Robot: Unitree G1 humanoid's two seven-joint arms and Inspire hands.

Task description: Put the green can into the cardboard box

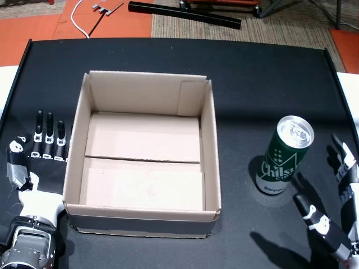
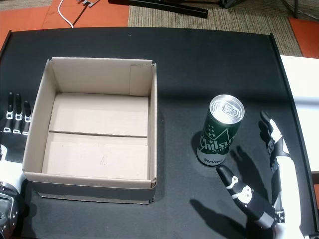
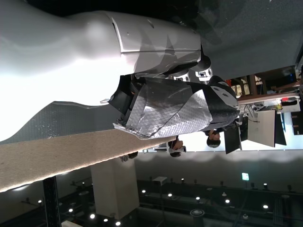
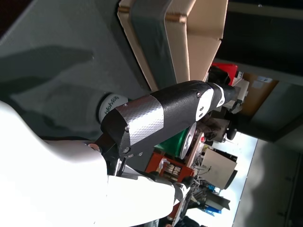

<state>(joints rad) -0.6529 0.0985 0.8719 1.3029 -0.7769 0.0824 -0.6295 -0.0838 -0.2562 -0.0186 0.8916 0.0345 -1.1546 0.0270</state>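
A green can with a silver top stands upright on the black table, to the right of the open cardboard box. The box holds nothing. My right hand is open just right of the can and a little nearer me, thumb and fingers spread, not touching it. In the right wrist view the thumb hides most of the can. My left hand is held open above the table beside the box's left wall.
The black table runs to raised edges at left and right. Beyond its far edge are orange floor, a carpet, a black bar and a white cable. A white surface adjoins the table's right side.
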